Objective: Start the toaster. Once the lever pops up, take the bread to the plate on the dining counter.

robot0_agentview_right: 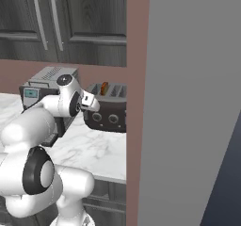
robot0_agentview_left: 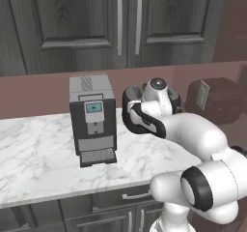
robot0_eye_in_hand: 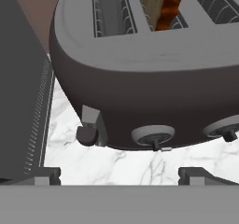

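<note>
Gripper — two dark finger tips at the lower edge of the hand view, spread to full width, nothing between them; poised just in front of the toaster's lower front, not touching it.

Marble worktop — white, grey-veined; bare strip showing between the finger tips and the toaster's base.

Toaster — dark brown-black, rounded body, standing on the marble worktop. Front carries two round knobs along the lower edge and a lever with a rounded end at the left corner, sitting low near the base. In the right base view the toaster stands against a reddish-brown wall panel, with the white arm's hand reaching towards its front.

Bread — tan slice with a darker orange-brown crust, upright in one of the top slots, its upper part standing above the slot rim. Seen as a small orange tab on the toaster's top in the right base view.

Coffee machine — grey, boxy, taller than the toaster, on the same worktop just beside it; small blue screen on its front.

Cabinets — dark panelled doors with pale vertical handles, above and behind the worktop.
</note>
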